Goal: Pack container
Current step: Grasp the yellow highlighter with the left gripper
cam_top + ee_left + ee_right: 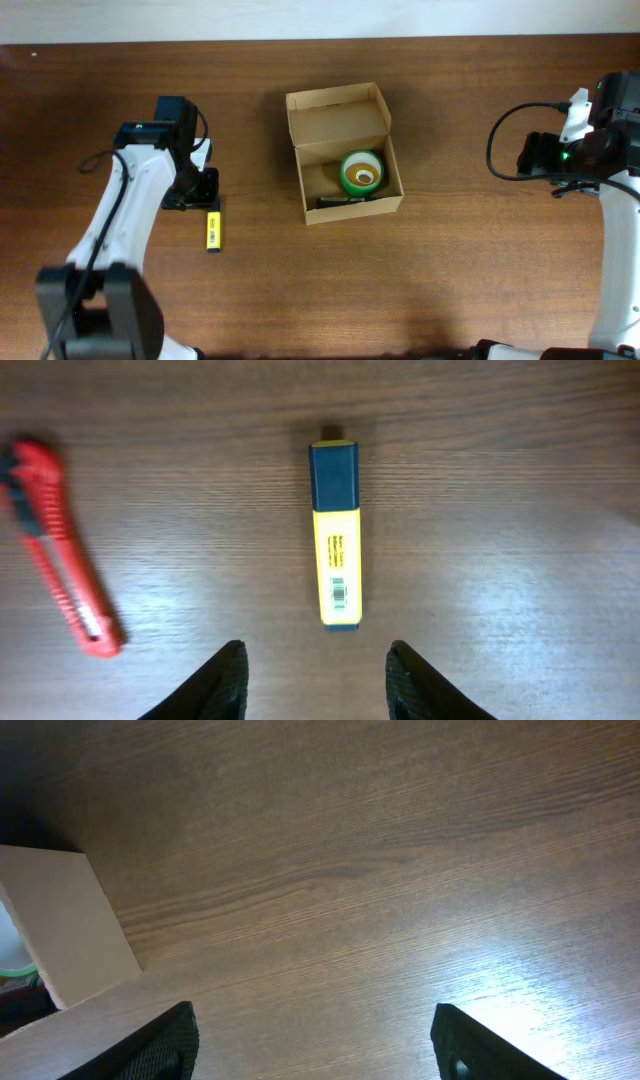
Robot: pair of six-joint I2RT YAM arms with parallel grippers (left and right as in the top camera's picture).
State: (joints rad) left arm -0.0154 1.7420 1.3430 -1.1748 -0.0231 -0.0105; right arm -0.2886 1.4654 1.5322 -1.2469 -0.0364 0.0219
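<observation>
Yellow highlighter (335, 535) lies before the left tool (318, 655), part open, empty; red cutter (60, 550) nearby; right tool (312, 1020) opened wider, empty.

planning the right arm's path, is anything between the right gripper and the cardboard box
Nothing. The table between the right gripper and the cardboard box is bare wood, as both the overhead and right wrist views show.
</observation>
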